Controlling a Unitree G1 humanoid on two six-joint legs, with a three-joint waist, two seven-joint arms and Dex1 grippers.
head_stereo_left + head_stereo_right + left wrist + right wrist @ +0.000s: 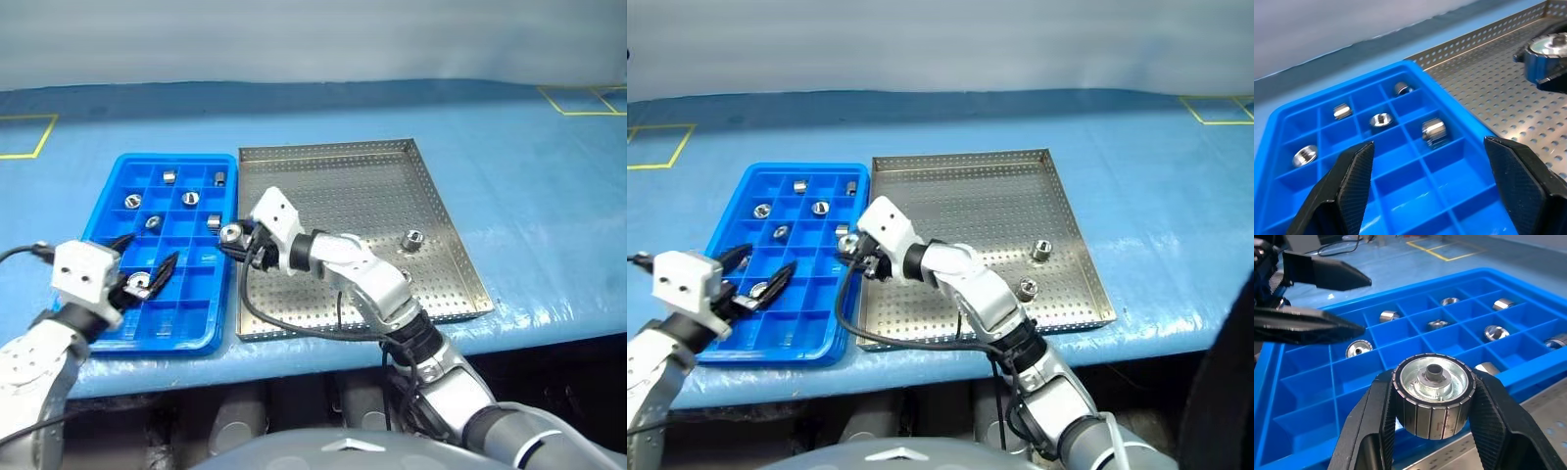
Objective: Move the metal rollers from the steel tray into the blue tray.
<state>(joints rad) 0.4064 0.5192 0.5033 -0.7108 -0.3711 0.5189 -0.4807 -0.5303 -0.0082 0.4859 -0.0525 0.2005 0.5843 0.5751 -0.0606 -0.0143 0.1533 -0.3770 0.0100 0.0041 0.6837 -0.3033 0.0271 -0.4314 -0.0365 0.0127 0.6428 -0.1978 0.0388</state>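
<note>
Left gripper [145, 274]: lower left of the head view, over the near end of the blue tray [103, 211]; its two black fingers, knurled on the inner faces, stand wide apart and hold nothing. A metal roller [138, 285] lies in the compartment just below them.

Blue tray: glossy moulded plastic, rectangular, divided into small square compartments, left of centre. Several compartments toward its far end each hold one roller, some on end with the centre hole up [190, 198], some on their side [168, 177].

Right gripper [232, 237]: centre of the frame, at the seam between the two trays, pointing toward the blue tray. Its fingers are clamped on a metal roller [1432, 399], a short bright cylinder with a ribbed outer wall and a recessed face around a centre hole.

Steel tray [323, 157]: grey perforated sheet, square, low raised rim, right of centre, its left rim touching or just beside the blue tray. Two rollers rest near its right rim [412, 239], [1027, 288]

Both trays sit on a matt blue table [529, 186]
</note>
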